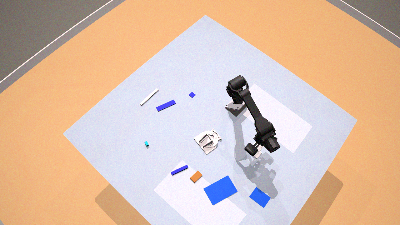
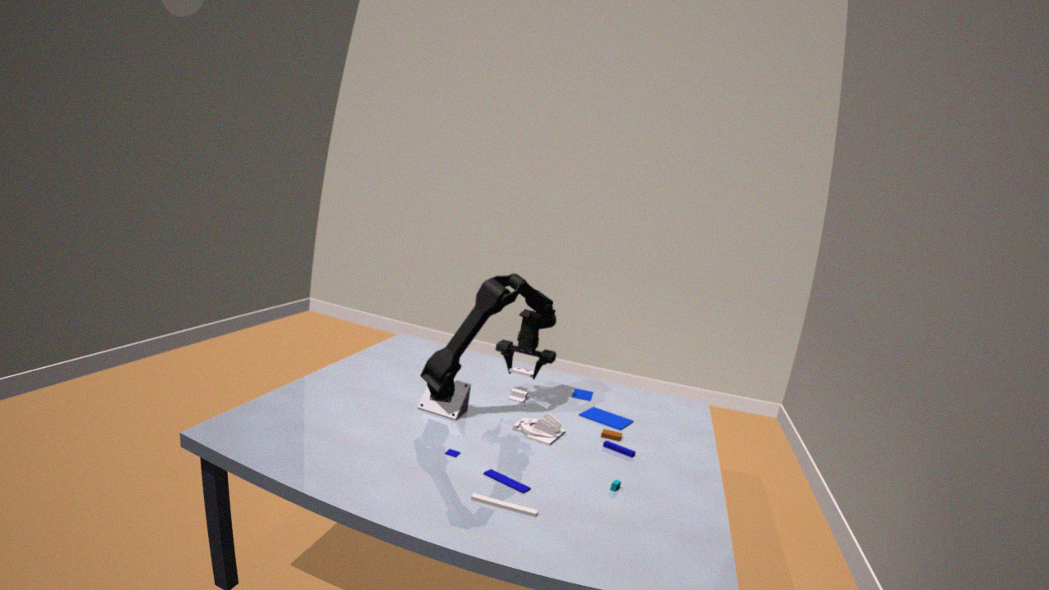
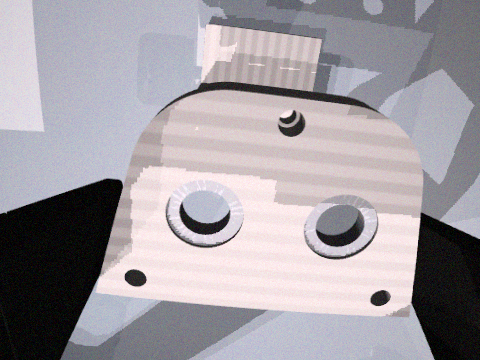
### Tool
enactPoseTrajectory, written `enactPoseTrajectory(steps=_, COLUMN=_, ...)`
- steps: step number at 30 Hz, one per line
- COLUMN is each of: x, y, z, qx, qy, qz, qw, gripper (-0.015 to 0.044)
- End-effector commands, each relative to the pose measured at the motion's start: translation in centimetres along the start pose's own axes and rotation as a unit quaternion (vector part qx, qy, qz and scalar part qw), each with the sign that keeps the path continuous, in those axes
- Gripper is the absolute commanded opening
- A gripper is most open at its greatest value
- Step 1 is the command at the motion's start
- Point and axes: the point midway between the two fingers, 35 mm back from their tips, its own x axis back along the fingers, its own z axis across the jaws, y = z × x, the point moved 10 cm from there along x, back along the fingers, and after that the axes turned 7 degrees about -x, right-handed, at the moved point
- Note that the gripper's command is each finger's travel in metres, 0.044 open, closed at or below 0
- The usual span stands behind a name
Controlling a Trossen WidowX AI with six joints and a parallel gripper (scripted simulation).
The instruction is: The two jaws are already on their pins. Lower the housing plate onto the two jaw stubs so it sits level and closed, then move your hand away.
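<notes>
The pale housing plate (image 3: 265,282) (image 2: 521,370) has two large ringed holes and several small ones. My gripper (image 3: 262,210) (image 2: 522,373) is shut on its two side edges and holds it up, roughly level, above a small pale block (image 3: 262,55) (image 2: 518,395) (image 1: 257,154). The pale base (image 1: 197,139) (image 2: 550,439) lies apart, toward the middle of the table, with two upright jaws (image 1: 207,144) (image 2: 551,423) on it. The jaw stubs are too small to make out clearly. My gripper is well away from the base.
Beyond the base lie an orange block (image 1: 196,176) (image 2: 611,435), a large blue sheet (image 1: 220,190), a small blue sheet (image 1: 259,197) and a dark blue bar (image 1: 179,170). Another blue bar (image 1: 165,105), a white bar (image 1: 149,97), a blue square (image 1: 192,94) and a teal block (image 1: 146,143) lie farther off.
</notes>
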Motion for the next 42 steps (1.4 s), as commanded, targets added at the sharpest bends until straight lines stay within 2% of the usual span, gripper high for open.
enactPoseTrajectory(steps=1, x=0.3, y=-0.3, z=-0.4, qx=-0.017, qy=0.001, qz=-0.002, qw=1.0, gripper=0.0351)
enactPoseTrajectory(steps=21, x=1.3, y=-5.3, z=-5.0, qx=-0.233, qy=0.003, qz=-0.009, qw=0.972, gripper=0.0351)
enactPoseTrajectory(steps=42, x=1.5, y=-11.1, z=-8.8, qx=-0.451, qy=0.004, qz=-0.009, qw=0.893, gripper=0.0351)
